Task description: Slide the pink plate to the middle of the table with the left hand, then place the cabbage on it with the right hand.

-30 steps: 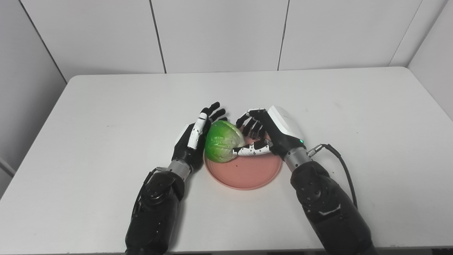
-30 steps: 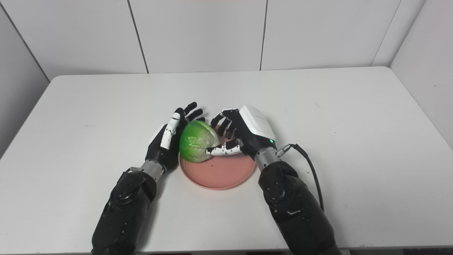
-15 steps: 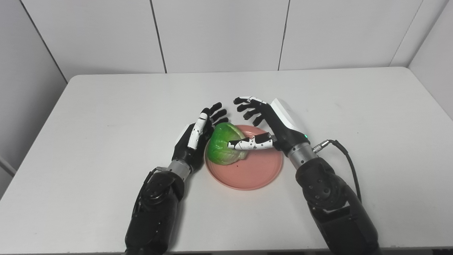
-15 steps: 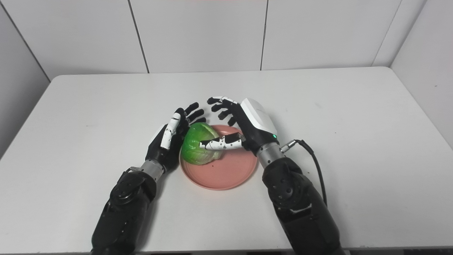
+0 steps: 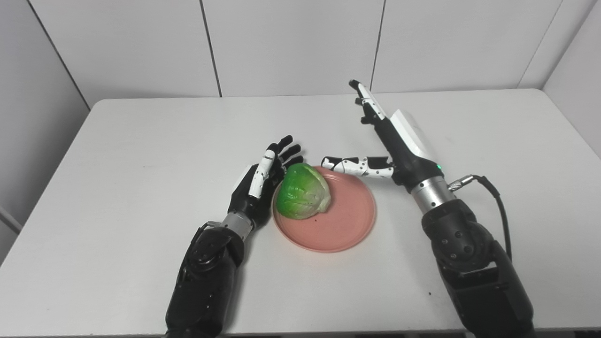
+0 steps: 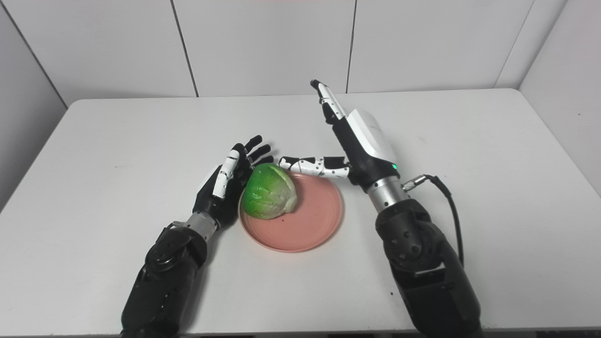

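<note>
1. The cabbage (image 5: 302,197) is being left on the pink plate (image 5: 345,225), on the plate's left part, where it was being cupped by the right hand (image 5: 399,141) a second ago.
2. The right hand is being lifted up and away to the right of the plate; its fingers are being held straight and close together, the thumb stretched out sideways over the plate's far rim, and nothing is being gripped by it.
3. The plate is being seen near the middle of the table (image 5: 141,141), toward the near edge, unmoved over the last second.
4. Both steps are therefore being judged as done: the plate is lying centrally and the cabbage is resting on it, so only the withdrawal of the arms is being left.
5. The left hand (image 5: 257,183) is being kept where it was, open with fingers apart, its palm just beside the cabbage's left side; whether it is being touched cannot be told.
6. The cabbage is sitting close to the plate's left rim, so a roll off that side is being judged possible once the left hand is drawn back.
7. Nothing else is being seen on the table, and no obstacle is being found in either arm's way back.
</note>
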### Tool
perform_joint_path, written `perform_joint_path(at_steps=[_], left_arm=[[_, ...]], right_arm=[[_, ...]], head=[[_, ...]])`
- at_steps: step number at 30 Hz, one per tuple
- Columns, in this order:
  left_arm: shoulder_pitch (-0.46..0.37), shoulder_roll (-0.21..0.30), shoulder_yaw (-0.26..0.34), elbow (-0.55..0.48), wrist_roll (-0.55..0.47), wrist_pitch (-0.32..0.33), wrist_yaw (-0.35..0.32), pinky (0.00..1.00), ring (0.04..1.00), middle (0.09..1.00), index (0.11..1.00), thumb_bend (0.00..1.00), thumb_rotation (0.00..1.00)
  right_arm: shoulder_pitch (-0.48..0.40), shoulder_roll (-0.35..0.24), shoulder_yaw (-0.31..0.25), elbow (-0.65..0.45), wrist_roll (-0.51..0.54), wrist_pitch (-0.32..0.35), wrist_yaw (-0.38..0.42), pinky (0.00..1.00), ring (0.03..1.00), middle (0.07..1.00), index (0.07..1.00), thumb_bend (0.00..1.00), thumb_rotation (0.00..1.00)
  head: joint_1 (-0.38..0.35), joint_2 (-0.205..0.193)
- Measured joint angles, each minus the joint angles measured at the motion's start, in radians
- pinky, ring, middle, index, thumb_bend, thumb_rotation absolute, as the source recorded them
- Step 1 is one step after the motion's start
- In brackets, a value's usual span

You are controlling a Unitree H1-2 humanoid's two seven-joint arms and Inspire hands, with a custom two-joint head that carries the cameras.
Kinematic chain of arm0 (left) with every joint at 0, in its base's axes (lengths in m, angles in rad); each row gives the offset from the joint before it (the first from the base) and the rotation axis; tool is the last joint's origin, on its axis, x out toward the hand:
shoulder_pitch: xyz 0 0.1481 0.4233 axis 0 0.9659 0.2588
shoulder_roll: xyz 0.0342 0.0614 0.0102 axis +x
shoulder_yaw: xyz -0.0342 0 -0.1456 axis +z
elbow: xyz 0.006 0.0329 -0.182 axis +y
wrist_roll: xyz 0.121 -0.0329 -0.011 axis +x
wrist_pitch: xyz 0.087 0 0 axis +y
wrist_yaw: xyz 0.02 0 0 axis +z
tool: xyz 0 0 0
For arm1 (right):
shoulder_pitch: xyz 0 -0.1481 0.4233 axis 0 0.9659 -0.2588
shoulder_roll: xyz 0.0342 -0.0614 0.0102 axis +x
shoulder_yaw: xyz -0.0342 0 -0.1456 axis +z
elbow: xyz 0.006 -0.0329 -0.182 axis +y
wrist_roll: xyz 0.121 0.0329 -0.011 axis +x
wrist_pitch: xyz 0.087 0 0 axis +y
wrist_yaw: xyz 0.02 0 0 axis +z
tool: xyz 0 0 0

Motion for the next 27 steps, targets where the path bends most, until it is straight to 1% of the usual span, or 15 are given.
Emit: perform_joint_path(at_steps=[1, 2, 3, 4, 5, 7, 9, 10, 13, 15, 17, 19, 22, 27], left_arm=[[0.0, 0.0, 0.002, 0.0, 0.0, 0.0, 0.0, 0.89, 0.905, 0.924, 0.923, 0.44, 1.0], [0.0, 0.0, 0.004, 0.0, 0.0, 0.0, -0.001, 0.88, 0.902, 0.923, 0.921, 0.44, 1.0], [0.001, 0.0, 0.006, -0.001, 0.0, 0.001, -0.001, 0.87, 0.895, 0.917, 0.915, 0.44, 1.0], [0.002, 0.0, 0.008, -0.002, 0.0, 0.001, 0.0, 0.87, 0.894, 0.917, 0.914, 0.44, 1.0], [0.004, 0.0, 0.011, -0.004, 0.0, 0.001, 0.0, 0.87, 0.892, 0.916, 0.913, 0.44, 1.0], [0.011, 0.001, 0.014, -0.012, 0.001, -0.002, 0.002, 0.87, 0.893, 0.914, 0.911, 0.44, 1.0], [0.022, 0.003, 0.016, -0.02, 0.008, -0.017, 0.01, 0.87, 0.891, 0.913, 0.908, 0.44, 1.0], [0.031, 0.003, 0.015, -0.024, 0.021, -0.035, 0.016, 0.87, 0.894, 0.917, 0.911, 0.45, 1.0], [0.053, 0.006, 0.016, -0.03, 0.041, -0.08, 0.022, 0.9, 0.917, 0.938, 0.932, 0.44, 1.0], [0.066, 0.01, 0.017, -0.031, 0.047, -0.117, 0.023, 0.92, 0.925, 0.945, 0.939, 0.44, 1.0], [0.078, 0.012, 0.019, -0.037, 0.059, -0.14, 0.027, 0.92, 0.93, 0.949, 0.943, 0.44, 1.0], [0.093, 0.013, 0.02, -0.052, 0.074, -0.15, 0.042, 0.94, 0.948, 0.967, 0.957, 0.43, 1.0], [0.12, 0.017, 0.018, -0.079, 0.1, -0.168, 0.061, 0.96, 0.966, 0.983, 0.975, 0.42, 1.0], [0.164, 0.028, 0.008, -0.126, 0.155, -0.193, 0.078, 0.98, 0.983, 0.998, 0.994, 0.44, 1.0]], right_arm=[[0.007, 0.0, -0.015, -0.008, 0.003, 0.0, -0.011, 0.87, 0.966, 1.0, 1.0, 1.0, 0.69], [0.018, 0.002, -0.034, -0.012, 0.012, -0.004, -0.024, 0.85, 0.958, 1.0, 1.0, 1.0, 0.76], [0.032, 0.002, -0.05, -0.011, 0.024, -0.007, -0.035, 0.84, 0.957, 1.0, 1.0, 1.0, 0.85], [0.049, 0.001, -0.065, -0.007, 0.033, -0.012, -0.039, 0.84, 0.957, 1.0, 1.0, 1.0, 0.86], [0.069, 0.0, -0.076, -0.003, 0.037, -0.013, -0.043, 0.84, 0.953, 1.0, 1.0, 0.99, 0.93], [0.106, -0.001, -0.093, 0.002, 0.038, -0.013, -0.058, 0.85, 0.953, 1.0, 1.0, 0.96, 0.98], [0.138, 0.001, -0.108, 0.012, 0.042, -0.016, -0.073, 0.88, 0.958, 1.0, 1.0, 0.93, 1.0], [0.151, 0.003, -0.118, 0.021, 0.048, -0.021, -0.082, 0.89, 0.965, 1.0, 1.0, 0.9, 1.0], [0.187, 0.018, -0.133, 0.036, 0.078, -0.042, -0.111, 0.9, 0.973, 1.0, 1.0, 0.83, 1.0], [0.209, 0.035, -0.134, 0.05, 0.1, -0.061, -0.127, 0.91, 0.978, 1.0, 1.0, 0.83, 1.0], [0.228, 0.057, -0.136, 0.068, 0.122, -0.076, -0.144, 0.93, 0.985, 1.0, 1.0, 0.83, 1.0], [0.252, 0.082, -0.136, 0.079, 0.15, -0.099, -0.153, 0.96, 0.997, 1.0, 1.0, 0.83, 1.0], [0.282, 0.107, -0.136, 0.112, 0.175, -0.138, -0.172, 0.97, 1.0, 1.0, 1.0, 0.77, 1.0], [0.331, 0.132, -0.141, 0.16, 0.222, -0.203, -0.192, 0.99, 1.0, 1.0, 1.0, 0.7, 1.0]], head=[[0.0, -0.002], [-0.005, -0.003], [-0.006, -0.005], [-0.006, -0.005], [-0.009, -0.005], [-0.012, -0.005], [-0.017, -0.006], [-0.017, -0.006], [-0.018, -0.005], [-0.018, -0.003], [-0.02, -0.002], [-0.023, -0.002], [-0.026, 0.002], [-0.031, 0.005]])
